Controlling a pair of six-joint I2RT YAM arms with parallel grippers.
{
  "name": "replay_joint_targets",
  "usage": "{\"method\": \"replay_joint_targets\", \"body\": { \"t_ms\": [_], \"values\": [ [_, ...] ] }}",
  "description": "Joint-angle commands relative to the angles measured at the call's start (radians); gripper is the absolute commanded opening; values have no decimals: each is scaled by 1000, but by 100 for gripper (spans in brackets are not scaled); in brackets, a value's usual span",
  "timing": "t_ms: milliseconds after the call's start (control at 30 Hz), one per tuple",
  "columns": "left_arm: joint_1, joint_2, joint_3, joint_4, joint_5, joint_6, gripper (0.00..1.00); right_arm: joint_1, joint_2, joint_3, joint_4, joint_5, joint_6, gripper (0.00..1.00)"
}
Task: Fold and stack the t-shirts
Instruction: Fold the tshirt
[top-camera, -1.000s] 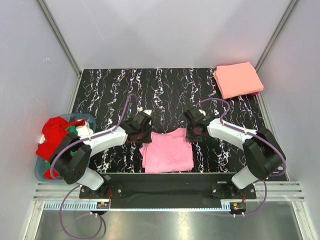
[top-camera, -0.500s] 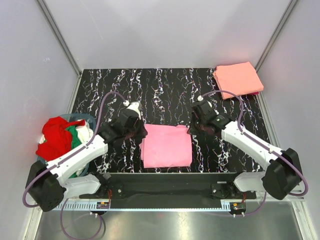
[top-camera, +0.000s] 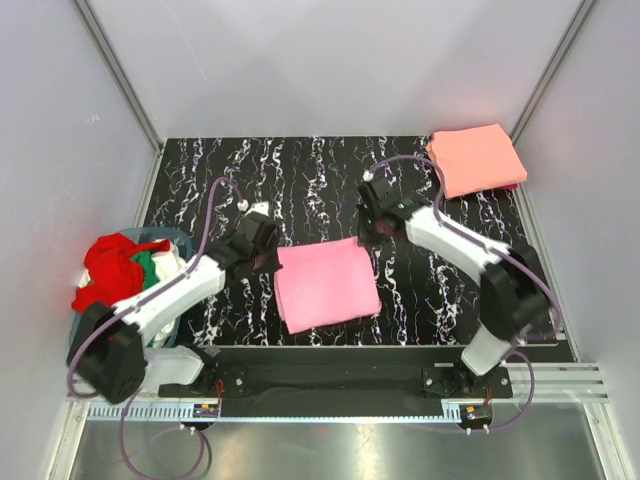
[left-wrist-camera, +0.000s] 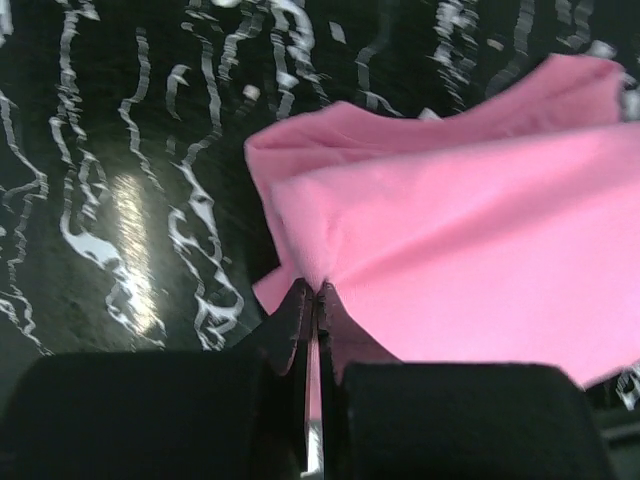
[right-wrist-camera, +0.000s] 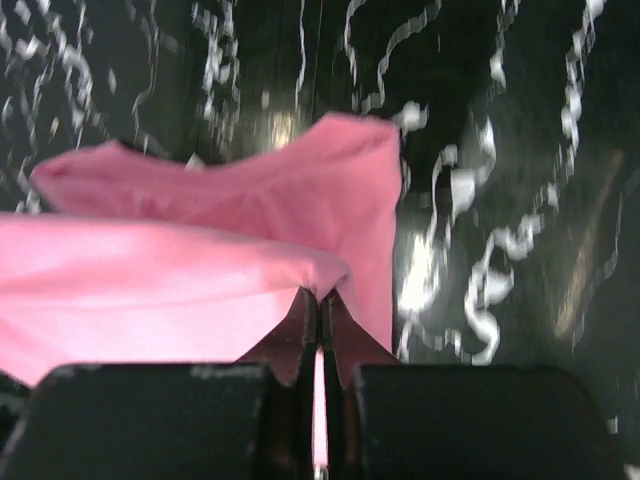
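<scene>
Clamping pink t-shirt (top-camera: 325, 285): left gripper (left-wrist-camera: 317, 293), right gripper (right-wrist-camera: 320, 298) (both seemingly closed).

The left arm (top-camera: 175, 290) and right arm (top-camera: 455, 250) have smooth white link shells between bulky black joints. A thin purple cable (top-camera: 208, 215) loops along each. The left hand (top-camera: 272, 258) and right hand (top-camera: 372, 232) are matte black, their blocky fingers (right-wrist-camera: 150, 420) scuffed pale along the edges.
</scene>
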Motion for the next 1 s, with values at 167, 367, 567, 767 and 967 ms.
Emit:
{"method": "replay_joint_targets", "body": {
  "t_ms": [167, 367, 567, 767, 967],
  "values": [
    [214, 380, 232, 110, 189, 113, 49, -147, 405, 326, -39, 86, 8, 50],
    [213, 295, 291, 48, 140, 132, 70, -148, 297, 236, 23, 54, 54, 92],
    [210, 129, 161, 50, 125, 90, 65, -147, 97, -20, 159, -52, 97, 92],
    [133, 94, 62, 152, 168, 62, 57, -142, -12, -244, 297, -172, 155, 79],
    [46, 144, 79, 233, 219, 39, 54, -118, 20, -329, 351, -207, 194, 48]
  ]
}}
